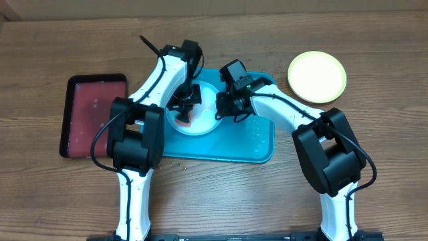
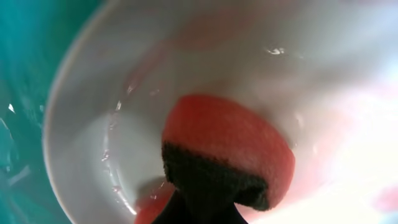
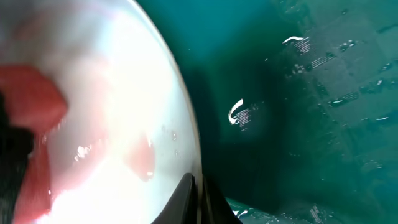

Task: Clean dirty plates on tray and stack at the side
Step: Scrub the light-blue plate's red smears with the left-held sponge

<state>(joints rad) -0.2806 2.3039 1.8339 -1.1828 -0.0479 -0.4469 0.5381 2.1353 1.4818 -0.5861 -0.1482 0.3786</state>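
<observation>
A white plate (image 1: 206, 100) with red smears lies in the left half of the turquoise tray (image 1: 257, 147). My left gripper (image 1: 184, 108) is shut on a red sponge with a dark backing (image 2: 227, 146) and presses it on the plate's inside (image 2: 106, 143). My right gripper (image 1: 224, 107) is shut on the plate's right rim (image 3: 198, 199); the plate (image 3: 112, 112) and the sponge (image 3: 31, 99) also show in the right wrist view. A clean yellow-green plate (image 1: 317, 76) lies on the table at the back right.
A dark red, black-rimmed tray (image 1: 93, 114) lies left of the turquoise tray. The tray's right half (image 3: 298, 124) is wet with water drops. The wooden table (image 1: 388, 134) extends to the right.
</observation>
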